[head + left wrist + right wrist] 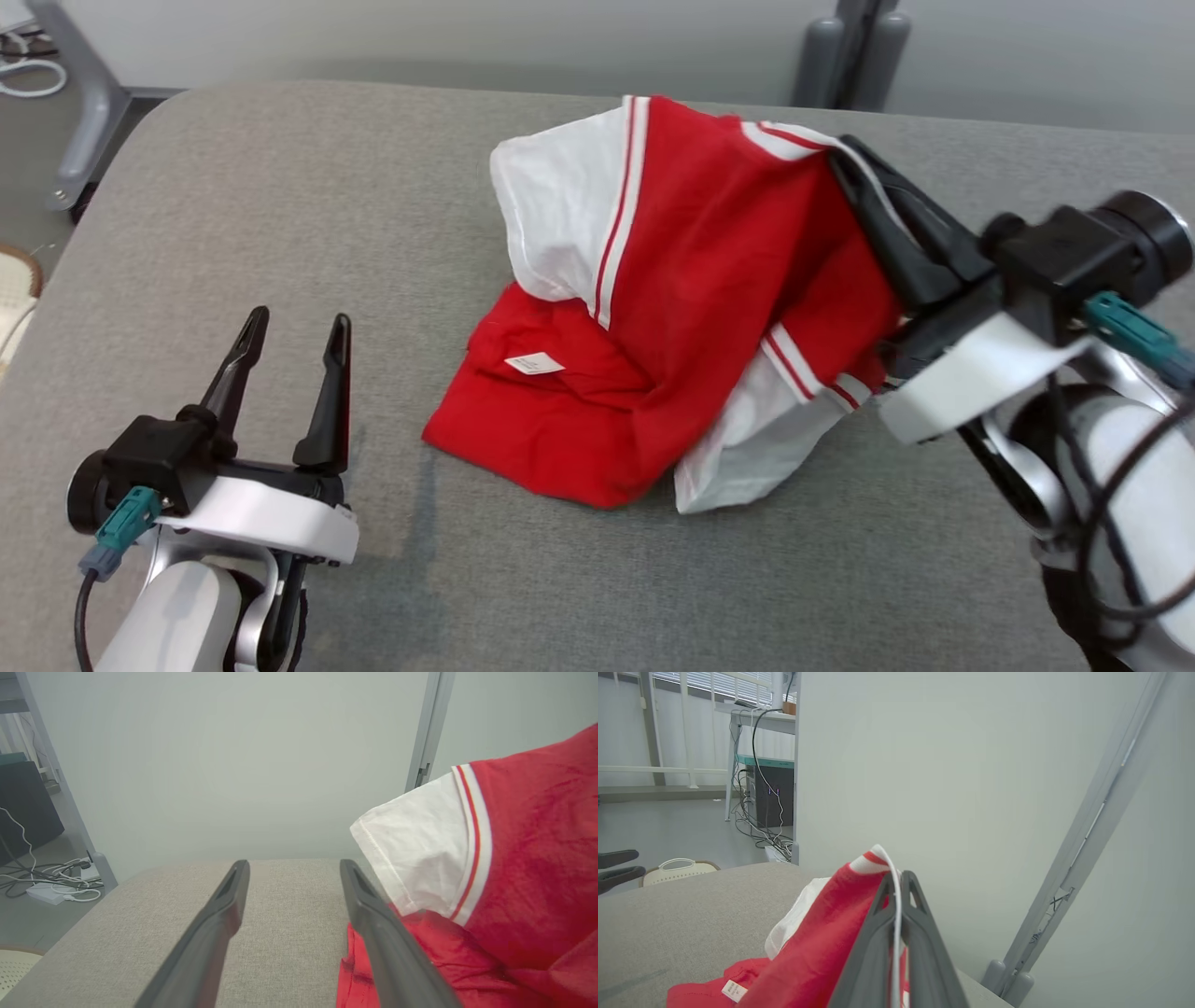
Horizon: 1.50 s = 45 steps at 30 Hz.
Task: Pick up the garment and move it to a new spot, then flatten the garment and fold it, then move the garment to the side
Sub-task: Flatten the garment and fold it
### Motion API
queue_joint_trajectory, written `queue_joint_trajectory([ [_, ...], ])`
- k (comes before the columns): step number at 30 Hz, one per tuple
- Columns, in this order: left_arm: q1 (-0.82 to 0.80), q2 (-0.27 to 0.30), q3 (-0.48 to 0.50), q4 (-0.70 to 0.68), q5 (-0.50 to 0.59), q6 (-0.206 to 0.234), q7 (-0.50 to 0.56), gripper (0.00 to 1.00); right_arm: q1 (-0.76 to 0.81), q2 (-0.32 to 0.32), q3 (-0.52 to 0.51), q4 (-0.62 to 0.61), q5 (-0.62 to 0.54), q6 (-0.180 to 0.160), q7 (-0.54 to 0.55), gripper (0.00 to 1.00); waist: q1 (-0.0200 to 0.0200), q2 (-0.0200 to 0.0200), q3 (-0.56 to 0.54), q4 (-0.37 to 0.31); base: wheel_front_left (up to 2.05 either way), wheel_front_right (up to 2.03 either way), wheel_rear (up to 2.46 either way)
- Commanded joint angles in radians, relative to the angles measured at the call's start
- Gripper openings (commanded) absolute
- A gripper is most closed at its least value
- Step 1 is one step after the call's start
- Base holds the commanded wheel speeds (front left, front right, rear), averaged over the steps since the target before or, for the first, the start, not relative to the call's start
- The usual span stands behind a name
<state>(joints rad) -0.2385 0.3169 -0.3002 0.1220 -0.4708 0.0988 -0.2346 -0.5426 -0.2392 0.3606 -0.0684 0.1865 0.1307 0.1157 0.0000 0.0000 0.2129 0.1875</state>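
The garment (691,308) is a red shirt with white sleeves and red-white striped trim, partly lifted off the grey cushioned surface (280,205). My right gripper (845,154) is shut on its upper right edge, holding that part raised while the rest drapes down onto the surface. In the right wrist view the white trim of the garment (817,947) runs between the closed fingers of the gripper (896,882). My left gripper (294,327) stands open at the lower left, apart from the cloth. In the left wrist view the gripper (292,870) is open, with the garment (523,868) to its right.
A grey metal post (854,47) stands behind the surface's far edge, and a table leg (84,103) at the far left. Cables and a power strip (60,889) lie on the floor beyond the left edge. A wide bare stretch of surface lies left of the garment.
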Motion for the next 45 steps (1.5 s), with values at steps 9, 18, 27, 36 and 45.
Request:
queue_joint_trajectory([
  [9,0.03,0.035,0.01,-0.056,0.002,0.027,0.031,1.0,0.315,0.061,-0.299,-0.129,-0.023,0.0,0.035,0.0,0.0,0.0,0.004,-0.092,0.0,0.0,0.0],
  [18,0.036,0.038,0.005,-0.071,-0.004,0.035,0.043,1.0,0.562,0.179,-0.5,0.052,0.045,0.0,-0.026,0.0,0.0,0.0,0.008,-0.112,0.0,0.0,0.0],
  [27,0.061,0.044,0.014,-0.079,-0.014,0.051,0.046,1.0,0.562,0.184,-0.513,0.307,0.098,0.0,-0.114,0.0,0.0,0.0,-0.004,-0.128,0.0,0.0,0.0],
  [36,0.093,0.053,0.031,-0.094,-0.028,0.071,0.04,1.0,0.498,0.18,-0.496,0.319,0.086,0.0,-0.198,1.0,0.0,0.0,-0.034,-0.15,0.0,0.0,0.0],
  [45,0.118,0.063,0.033,-0.107,-0.03,0.087,0.046,1.0,0.463,0.183,-0.541,0.118,0.049,0.0,-0.177,1.0,0.0,0.0,-0.083,-0.173,0.0,0.0,0.0],
])
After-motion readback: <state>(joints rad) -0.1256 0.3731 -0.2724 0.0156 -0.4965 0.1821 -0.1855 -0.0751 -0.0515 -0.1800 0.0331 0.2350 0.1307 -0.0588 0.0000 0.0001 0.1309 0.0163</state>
